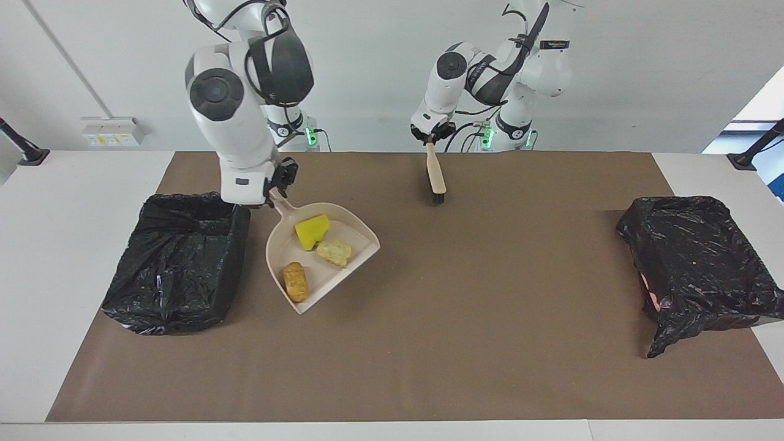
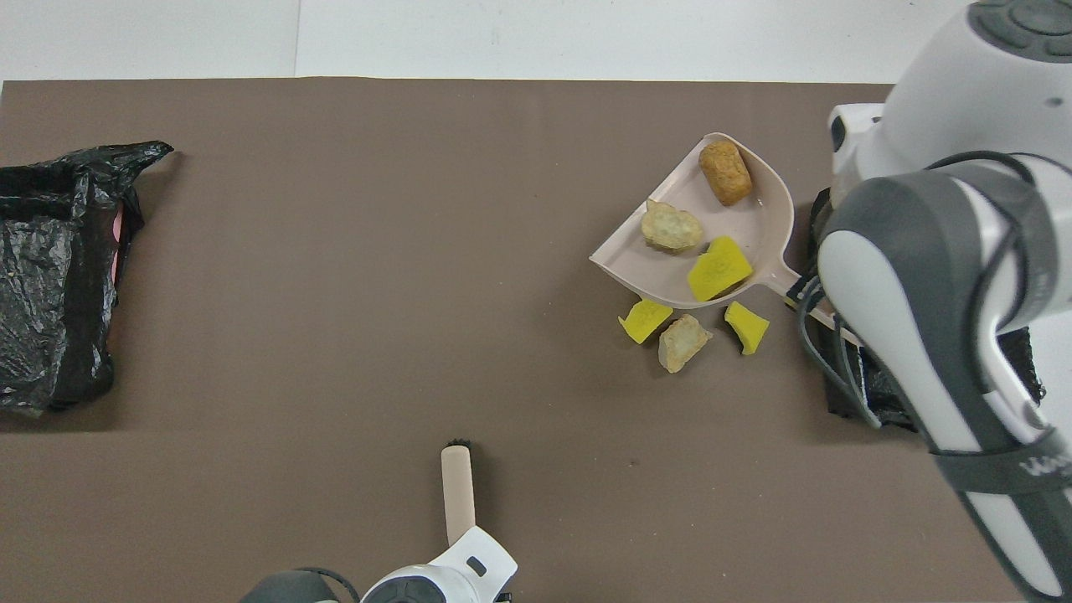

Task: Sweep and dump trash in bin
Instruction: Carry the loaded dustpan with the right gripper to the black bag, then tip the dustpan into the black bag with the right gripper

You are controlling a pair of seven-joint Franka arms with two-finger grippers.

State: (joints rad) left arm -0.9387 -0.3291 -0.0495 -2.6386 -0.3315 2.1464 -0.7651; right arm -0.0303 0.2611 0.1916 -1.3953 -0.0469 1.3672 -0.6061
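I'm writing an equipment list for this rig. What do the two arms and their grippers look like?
Both arms are glossy white with rounded shells and dark grey bands and round caps at the joints. Black cables loop along them, held by black straps with white lettering. Green lights glow at the bases. The right gripper and left gripper are small black fingers under white wrist blocks.

Dustpan raised, both tools clamped
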